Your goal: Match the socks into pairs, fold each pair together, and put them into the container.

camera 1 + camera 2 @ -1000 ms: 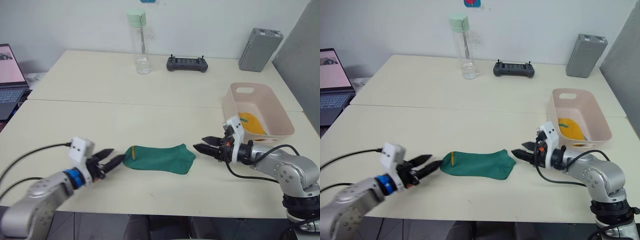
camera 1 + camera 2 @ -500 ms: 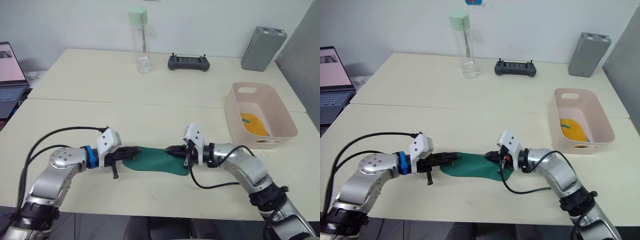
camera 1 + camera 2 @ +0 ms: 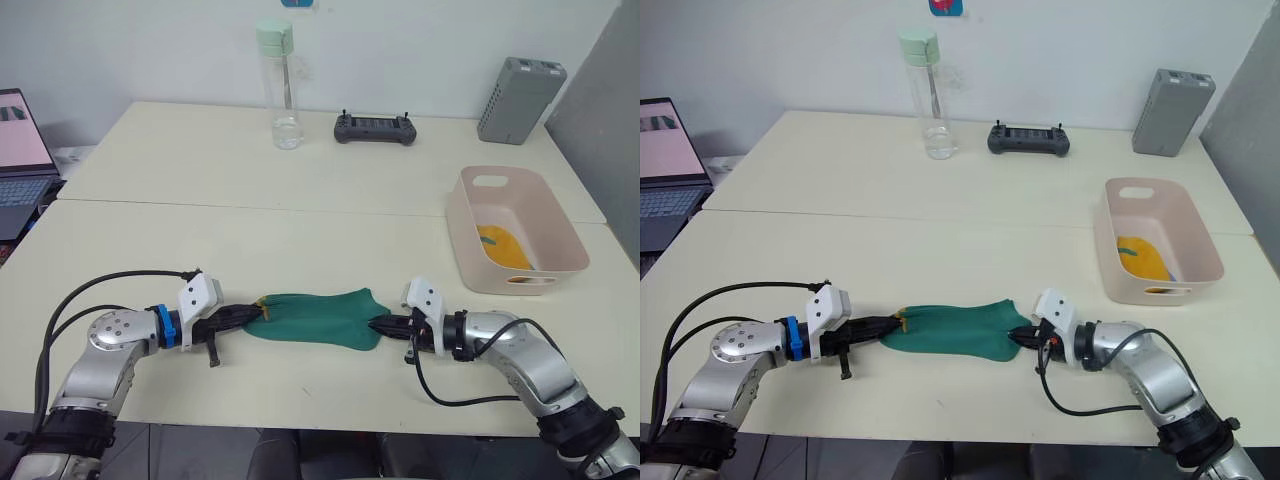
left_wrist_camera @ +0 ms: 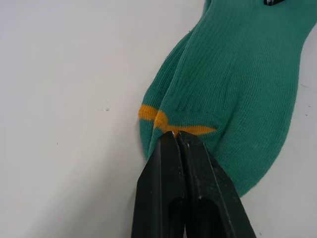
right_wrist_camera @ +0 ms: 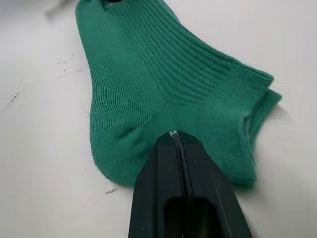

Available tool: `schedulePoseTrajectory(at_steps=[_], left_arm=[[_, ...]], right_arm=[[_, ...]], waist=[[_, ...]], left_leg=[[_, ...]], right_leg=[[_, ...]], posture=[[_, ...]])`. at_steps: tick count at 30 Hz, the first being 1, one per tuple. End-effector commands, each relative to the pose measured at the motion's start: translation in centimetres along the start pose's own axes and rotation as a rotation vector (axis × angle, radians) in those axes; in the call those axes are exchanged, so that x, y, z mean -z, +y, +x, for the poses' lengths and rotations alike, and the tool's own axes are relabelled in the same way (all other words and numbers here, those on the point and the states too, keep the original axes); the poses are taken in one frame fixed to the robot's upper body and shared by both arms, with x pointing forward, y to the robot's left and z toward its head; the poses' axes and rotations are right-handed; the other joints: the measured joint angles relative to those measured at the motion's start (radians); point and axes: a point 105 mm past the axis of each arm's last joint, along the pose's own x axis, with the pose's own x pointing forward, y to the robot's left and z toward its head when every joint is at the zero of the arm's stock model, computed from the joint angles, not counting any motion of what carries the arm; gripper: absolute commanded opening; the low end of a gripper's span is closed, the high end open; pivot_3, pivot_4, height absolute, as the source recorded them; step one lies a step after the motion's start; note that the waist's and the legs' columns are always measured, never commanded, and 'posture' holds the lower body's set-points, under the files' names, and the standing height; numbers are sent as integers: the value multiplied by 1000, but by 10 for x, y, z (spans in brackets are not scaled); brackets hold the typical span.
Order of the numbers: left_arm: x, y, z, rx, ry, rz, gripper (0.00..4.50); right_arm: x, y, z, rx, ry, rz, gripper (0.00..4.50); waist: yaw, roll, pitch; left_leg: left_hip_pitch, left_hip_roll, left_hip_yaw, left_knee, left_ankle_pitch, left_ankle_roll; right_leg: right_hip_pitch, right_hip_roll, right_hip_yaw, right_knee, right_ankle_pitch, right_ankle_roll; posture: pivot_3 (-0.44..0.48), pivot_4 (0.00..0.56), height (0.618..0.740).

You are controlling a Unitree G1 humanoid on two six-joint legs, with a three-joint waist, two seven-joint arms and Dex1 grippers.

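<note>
Pinching both ends of the green pair

We have closed our left gripper (image 3: pixel 248 315) and right gripper (image 3: pixel 377 324) on opposite ends of the stacked dark green socks (image 3: pixel 312 317), flat on the table (image 3: pixel 300 240); folding comes next, then the container (image 3: pixel 545 262).

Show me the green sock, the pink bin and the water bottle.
green sock (image 3: pixel 315 318), left eye view, middle of the fabric
pink bin (image 3: pixel 465 232), left eye view, left wall
water bottle (image 3: pixel 283 95), left eye view, clear body
</note>
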Motion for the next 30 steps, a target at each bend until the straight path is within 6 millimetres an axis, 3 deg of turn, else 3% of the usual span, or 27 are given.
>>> schedulePoseTrajectory(at_steps=[1, 3, 5, 9, 12, 13, 15, 18, 22, 30], left_arm=[[-15, 0, -6, -8, -21, 39, 8], [-24, -1, -10, -8, -29, 64, 0], [-36, -4, -13, 11, -46, 92, 0], [-65, -15, -10, 74, -94, 146, 0], [-73, -19, -5, 91, -104, 162, 0], [-76, -21, -3, 98, -112, 167, 0], [-83, -25, 0, 114, -126, 176, 0], [-88, -30, 1, 138, -129, 193, 0], [-88, -31, 1, 142, -126, 192, 0], [-87, -36, 5, 157, -136, 189, 0]], right_arm=[[-37, 1, -13, 18, -97, 13, 180], [-43, 3, -20, 12, -98, 29, 555], [-41, 1, -22, 36, -81, 40, 1226], [-16, -13, -17, 102, 32, -2, 2645], [-7, -16, -9, 116, 69, 5, 3631], [-1, -18, -6, 131, 95, 15, 4154], [4, -14, -2, 117, 105, 47, 4470], [2, -5, -2, 92, 91, 83, 4470], [-6, 0, -5, 65, 50, 159, 3164], [-20, -8, -11, 59, -18, 333, 290]], waist=[[0, 0, 0], [1, 0, 0], [1, 0, 0], [6, 0, 0], [4, 0, 0], [3, 0, 0], [1, 0, 0], [-1, 0, 0], [0, 0, 0], [0, 0, 0]], left_leg=[[0, 0, 0, 0, 0, 0], [-1, 0, 0, 0, 0, 0], [-1, 0, 0, 0, 0, 0], [-1, -1, 0, 0, 0, 0], [-1, -1, 0, 0, 0, 0], [-1, -1, 0, 0, 0, 0], [-1, -1, 0, 0, 0, 0], [-1, 0, 0, 0, 0, 0], [-1, 0, -1, 0, 0, 0], [-1, -1, 0, 0, 0, 0]], right_leg=[[0, 0, 0, 0, 0, 0], [0, 0, 0, 0, 0, 0], [0, 0, -1, 0, 0, -1], [-1, 0, -1, -1, 0, -1], [-1, -1, 0, -1, 0, -1], [-1, 0, 0, -1, 0, 0], [-1, 0, 0, 0, 0, 0], [0, 0, 0, 0, 0, 0], [0, 0, -1, 0, 0, 0], [0, 0, 0, 0, 0, 0]], posture=[[0, 150, 740], [0, 150, 740], [0, 150, 740], [0, 150, 740], [0, 150, 740], [0, 150, 740], [0, 150, 740], [0, 150, 740], [0, 150, 740], [0, 150, 740]])
